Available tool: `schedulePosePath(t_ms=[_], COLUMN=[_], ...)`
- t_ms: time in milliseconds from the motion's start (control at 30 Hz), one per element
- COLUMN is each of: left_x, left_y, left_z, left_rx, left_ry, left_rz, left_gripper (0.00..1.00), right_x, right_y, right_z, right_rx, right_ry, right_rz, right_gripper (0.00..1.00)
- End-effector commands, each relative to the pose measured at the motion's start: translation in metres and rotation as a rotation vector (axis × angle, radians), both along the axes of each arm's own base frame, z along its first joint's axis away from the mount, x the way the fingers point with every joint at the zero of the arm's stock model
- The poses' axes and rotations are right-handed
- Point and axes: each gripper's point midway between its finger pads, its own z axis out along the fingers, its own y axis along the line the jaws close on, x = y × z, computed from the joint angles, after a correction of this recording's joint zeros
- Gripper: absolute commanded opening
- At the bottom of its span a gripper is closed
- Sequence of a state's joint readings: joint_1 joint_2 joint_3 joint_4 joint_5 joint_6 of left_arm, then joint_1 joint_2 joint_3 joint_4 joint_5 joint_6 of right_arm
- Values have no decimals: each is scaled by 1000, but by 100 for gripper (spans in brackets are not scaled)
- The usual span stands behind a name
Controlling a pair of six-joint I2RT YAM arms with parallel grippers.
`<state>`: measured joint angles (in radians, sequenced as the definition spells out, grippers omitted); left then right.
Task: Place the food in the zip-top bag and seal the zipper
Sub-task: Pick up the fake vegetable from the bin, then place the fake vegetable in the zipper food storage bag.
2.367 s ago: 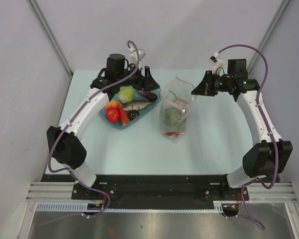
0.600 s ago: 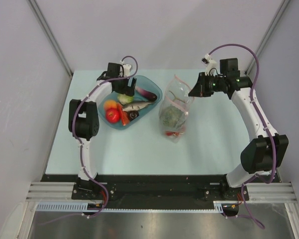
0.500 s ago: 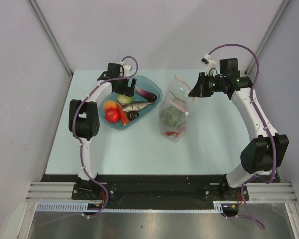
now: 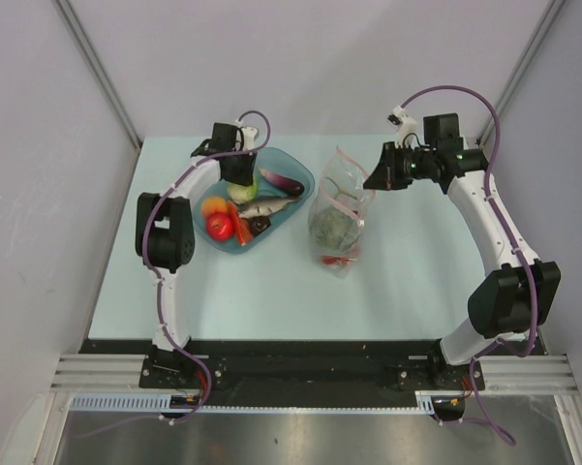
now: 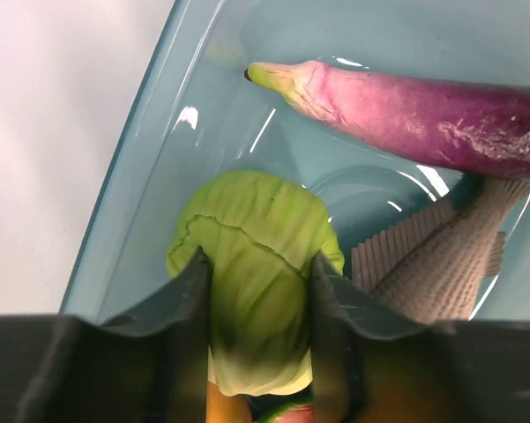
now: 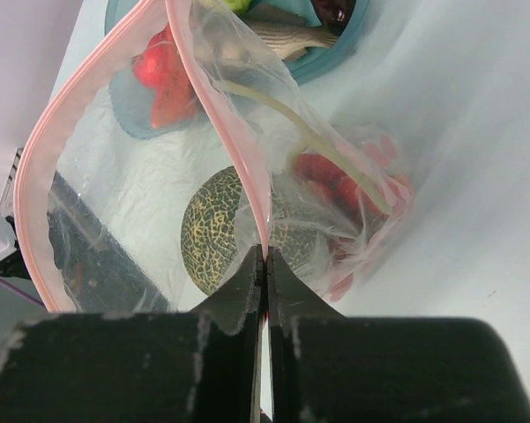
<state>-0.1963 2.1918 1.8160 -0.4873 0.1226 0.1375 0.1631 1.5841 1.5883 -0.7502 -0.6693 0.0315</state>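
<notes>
Zip-top bag (image 4: 339, 218): lies near the middle of the tabletop (image 4: 271, 291), just right of the blue tray (image 4: 300, 174), with its gaping mouth toward the far edge.
Zipper (image 6: 232, 123): pink-edged strip along the mouth; one side of it is pinched.
Inside the bag: a dark green netted squash (image 6: 216, 229) and small red pieces (image 6: 335, 189), toward the closed near end.
Right tool (image 6: 265, 254): closed tight on the zipper, holding that side of the mouth up.
Light green food (image 5: 251, 211): leafy-looking, in the far part of the tray.
Left tool (image 5: 259, 264): one finger pressed against each side of the light green food, gripping it.
Other food in the tray: purple eggplant (image 5: 423, 115) along the far rim, grey fish (image 5: 450, 256) just beside it, red tomato (image 4: 219, 224) and orange (image 4: 216, 204) at the left end.
Blue tray: toward the tabletop's far-left corner.
</notes>
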Motion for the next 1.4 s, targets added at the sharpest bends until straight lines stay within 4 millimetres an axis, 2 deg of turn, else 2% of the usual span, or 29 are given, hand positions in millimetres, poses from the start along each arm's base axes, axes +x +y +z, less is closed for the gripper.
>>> schedulePosePath(t_ms=[0,100,133,167,233,267,300,367,400,467,500,567,600,667,700,733,800,833,900,967,1133,1167,1200,1333,1367], left_x=[-4,-4,-4,-7,-8,-16,-21,-34,-54,-74,-97,-119,-140,-159,-174,-186,-207,-212,-225,-224,-205,-205,-194,-175,-178], left_y=[3,1,0,-4,-13,-25,-35,-58,-77,-100,-118,-136,-150,-166,-182,-188,-210,-216,-231,-238,-238,-241,-239,-236,-237], left_z=[52,85,94,118,149,186,206,260,291,331,353,373,386,386,384,386,362,354,324,296,250,248,241,235,228], left_rx=[-2,-18,-27,-55,-116,-186,-233,-362,-422,-522,-560,-633,-674,-718,-730,-730,-730,-706,-678,-623,-434,-408,-352,-211,-183], left_ry=[-75,-140,-158,-204,-264,-325,-355,-446,-494,-555,-585,-614,-628,-610,-594,-602,-539,-537,-459,-428,-444,-455,-472,-536,-518], left_rz=[-3,-10,-16,-29,-49,-99,-127,-201,-289,-360,-432,-499,-560,-619,-668,-710,-780,-804,-836,-829,-794,-799,-759,-709,-725], left_gripper=[25,14,13,10,9,9,9,10,10,11,11,12,12,13,13,13,13,14,14,14,13,13,12,12,12], right_x=[4,4,4,5,4,4,4,3,4,4,5,6,7,7,6,6,6,6,5,3,-3,-4,-6,-9,-8], right_y=[4,6,6,7,11,12,16,19,21,24,25,26,27,28,30,30,31,31,32,33,36,36,37,38,37], right_z=[16,15,15,17,17,17,18,18,18,19,18,23,23,27,27,30,31,32,33,36,42,42,44,47,48], right_rx=[-2,-2,-3,0,1,3,2,0,1,4,5,11,15,29,35,41,49,54,58,65,90,93,95,104,104], right_ry=[-57,-59,-61,-66,-69,-67,-72,-73,-72,-73,-72,-79,-76,-80,-76,-80,-74,-77,-75,-80,-79,-78,-82,-92,-96], right_rz=[18,22,21,23,32,35,44,54,58,64,66,66,64,67,70,69,68,69,71,77,101,103,110,129,127], right_gripper=[3,2,2,2,1,1,1,0,0,0,0,0,0,0,0,0,0,0,0,0,0,0,0,0,0])
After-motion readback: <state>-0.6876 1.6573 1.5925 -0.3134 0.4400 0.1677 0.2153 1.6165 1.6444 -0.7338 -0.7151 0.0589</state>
